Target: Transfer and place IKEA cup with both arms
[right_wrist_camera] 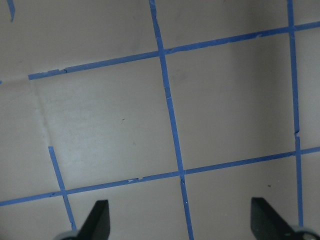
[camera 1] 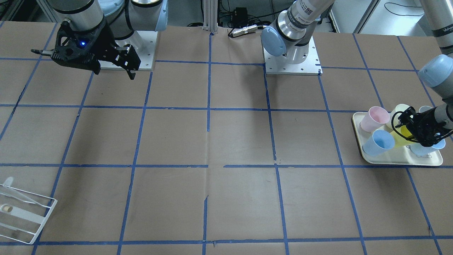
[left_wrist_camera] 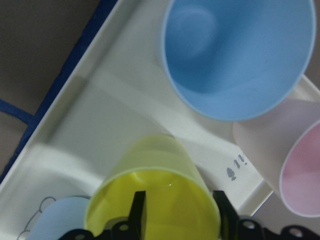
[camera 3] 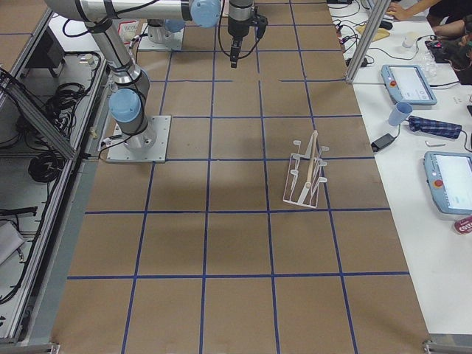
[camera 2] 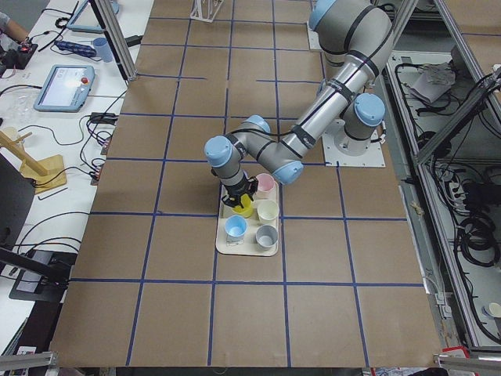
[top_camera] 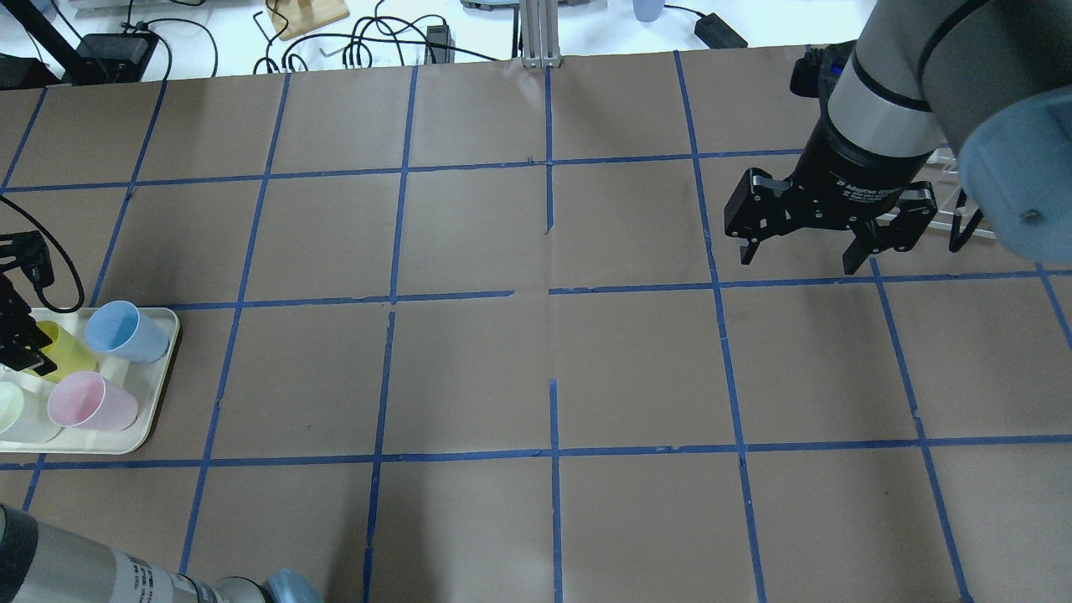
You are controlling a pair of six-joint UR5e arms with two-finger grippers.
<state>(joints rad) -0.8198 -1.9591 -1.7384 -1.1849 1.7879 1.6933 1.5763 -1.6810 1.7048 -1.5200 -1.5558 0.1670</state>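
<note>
The lime-yellow IKEA cup (left_wrist_camera: 150,175) stands on the cream tray (left_wrist_camera: 100,100) among other cups, and also shows in the front view (camera 1: 401,136) and the overhead view (top_camera: 63,352). My left gripper (left_wrist_camera: 180,212) is open over its rim, one finger inside the cup and one outside its wall; it is the black hand at the tray in the front view (camera 1: 410,129). My right gripper (top_camera: 796,251) is open and empty, hovering above bare table on the other side (camera 1: 115,72), with only taped paper below it (right_wrist_camera: 181,220).
On the tray (camera 1: 400,163) are a pink cup (camera 1: 374,118), a blue cup (camera 1: 378,142), a pale cream cup (camera 1: 400,111) and a grey cup (camera 2: 267,235). A white wire rack (camera 1: 21,212) lies near the table's far right corner. Blue tape lines grid the brown paper.
</note>
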